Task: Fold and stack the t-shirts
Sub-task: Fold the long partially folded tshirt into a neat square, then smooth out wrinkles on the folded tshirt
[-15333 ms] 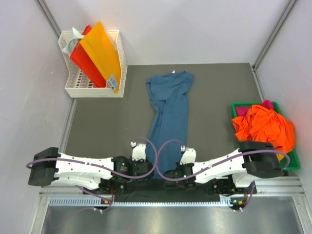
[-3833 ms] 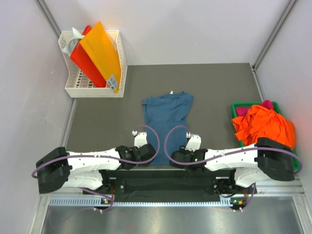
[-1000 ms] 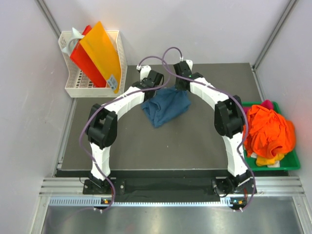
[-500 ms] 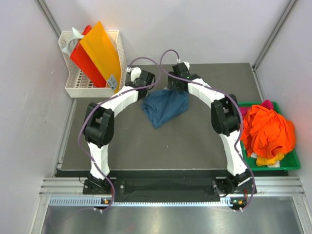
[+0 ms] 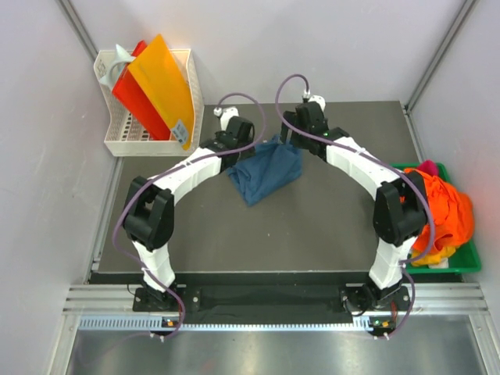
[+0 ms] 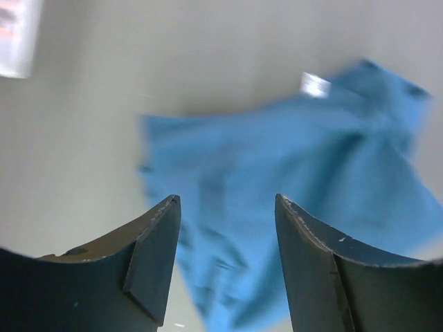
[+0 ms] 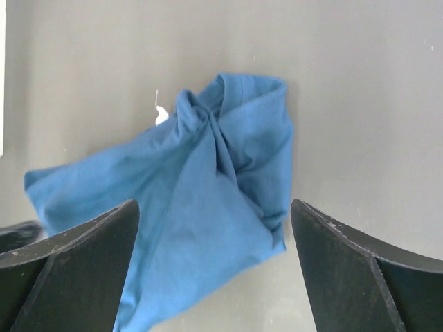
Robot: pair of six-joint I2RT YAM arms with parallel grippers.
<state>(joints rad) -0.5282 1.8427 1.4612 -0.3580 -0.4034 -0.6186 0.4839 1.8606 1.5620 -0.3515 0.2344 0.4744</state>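
Left gripper (image 6: 226,204) jaws apart, empty; right gripper (image 7: 214,207) likewise, both over the crumpled blue t-shirt (image 5: 264,170), far-centre on grey table (image 5: 234,234). White neck tag (image 7: 161,114) — print too small to read. Orange t-shirts (image 5: 433,207) heaped in green tray (image 5: 467,267) — right edge.

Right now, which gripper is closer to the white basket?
Left. The left gripper hangs just right of the basket; the right gripper is farther, across the blue shirt.

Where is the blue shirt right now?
In the top view, the blue shirt lies bunched on the grey table, far middle, between the white basket and green tray.
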